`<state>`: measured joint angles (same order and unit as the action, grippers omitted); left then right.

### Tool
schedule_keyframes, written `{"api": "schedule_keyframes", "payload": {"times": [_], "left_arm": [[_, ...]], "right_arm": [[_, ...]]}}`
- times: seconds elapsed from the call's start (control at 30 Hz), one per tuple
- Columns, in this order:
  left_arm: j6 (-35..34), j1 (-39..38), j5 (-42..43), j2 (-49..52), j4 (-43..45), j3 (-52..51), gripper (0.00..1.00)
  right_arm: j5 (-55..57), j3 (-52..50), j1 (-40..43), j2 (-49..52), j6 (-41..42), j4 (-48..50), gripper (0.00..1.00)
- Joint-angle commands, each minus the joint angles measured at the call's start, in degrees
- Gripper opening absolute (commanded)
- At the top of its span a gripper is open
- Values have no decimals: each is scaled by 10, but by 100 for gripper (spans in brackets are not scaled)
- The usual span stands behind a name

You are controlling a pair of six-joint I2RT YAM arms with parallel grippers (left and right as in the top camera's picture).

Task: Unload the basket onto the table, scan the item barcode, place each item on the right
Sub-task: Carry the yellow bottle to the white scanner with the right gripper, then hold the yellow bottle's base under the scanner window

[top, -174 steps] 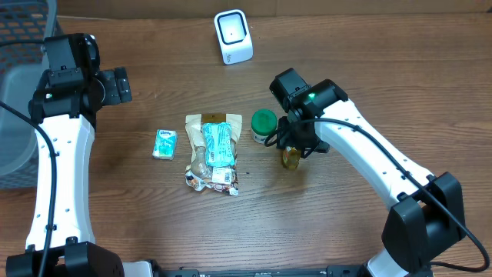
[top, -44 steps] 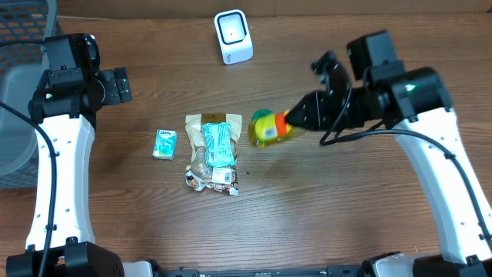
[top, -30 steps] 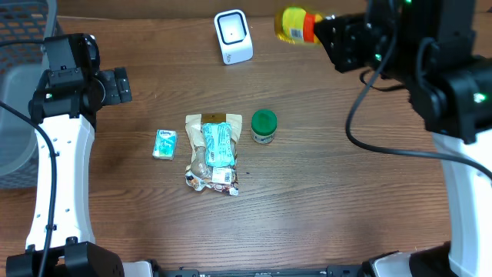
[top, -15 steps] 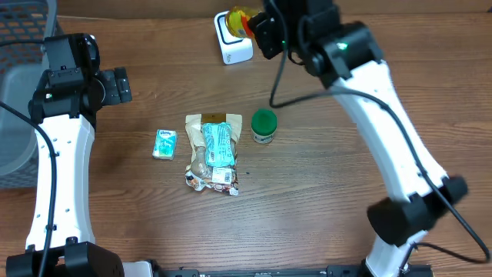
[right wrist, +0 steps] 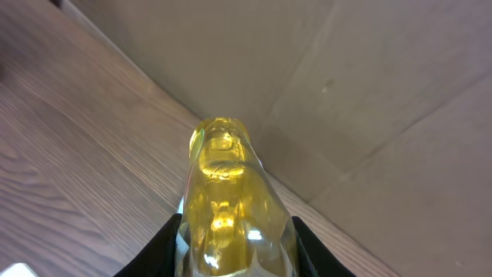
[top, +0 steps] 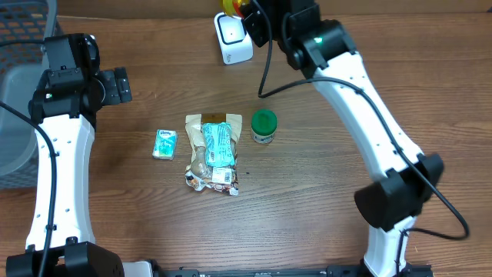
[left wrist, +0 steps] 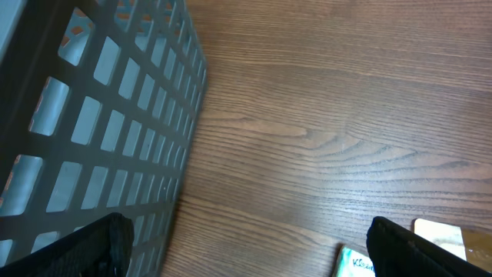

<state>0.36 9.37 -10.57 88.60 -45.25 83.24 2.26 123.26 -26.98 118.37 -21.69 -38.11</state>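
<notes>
Nearest to me on the wooden table [top: 307, 200] lies a snack bag [top: 212, 152], flat, long axis running 6 to 12 o'clock. At its 9 o'clock, apart from it, lies a small tissue pack [top: 164, 144]. At the bag's 3 o'clock, just beside it, stands a jar [top: 264, 127] with a green lid, upright. Further out at my 10 o'clock hangs my left gripper [top: 119, 85], fingers spread wide with nothing between them. Its wrist view shows bare wood below, the grey basket [left wrist: 100, 138] at its 9 o'clock and a corner of the tissue pack at 5 o'clock. Farthest out, near 12 o'clock of the bag, sits the white scanner [top: 233, 35]. My right arm reaches across to it. My right gripper [right wrist: 234, 250] is pinching the yellow bottle [right wrist: 229, 200], one finger on each side of its body. The bottle is held off the table at the scanner's 12 o'clock edge, its far end pointing toward the cardboard wall [right wrist: 369, 92]. Cannot tell whether bottle and scanner touch. No barcode is visible in either view of the bottle.
</notes>
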Motion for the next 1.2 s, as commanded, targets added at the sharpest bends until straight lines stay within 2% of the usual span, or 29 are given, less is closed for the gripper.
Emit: {"api": "schedule_keyframes", "payload": {"times": [0.0, 0.27, 0.37, 0.53, 0.77, 0.93, 1.17], "left_arm": [[-6, -4, 1, -8, 0, 9, 100], [-6, -4, 1, -8, 0, 9, 100], [-6, -4, 1, -8, 0, 9, 99], [-6, -4, 1, -8, 0, 9, 100], [-6, -4, 1, -8, 0, 9, 100], [-6, -3, 1, -8, 0, 9, 100], [-6, -3, 1, -8, 0, 9, 100]], "right_arm": [[34, 11, 2, 27, -35, 26, 4], [126, 11, -11, 78, -177, 116, 4], [169, 11, -19, 93, -194, 154, 4], [172, 11, -29, 116, -220, 186, 4], [198, 11, -48, 146, -310, 215, 4], [236, 11, -49, 150, -313, 267, 4], [236, 11, -49, 154, -313, 258, 4]]}}
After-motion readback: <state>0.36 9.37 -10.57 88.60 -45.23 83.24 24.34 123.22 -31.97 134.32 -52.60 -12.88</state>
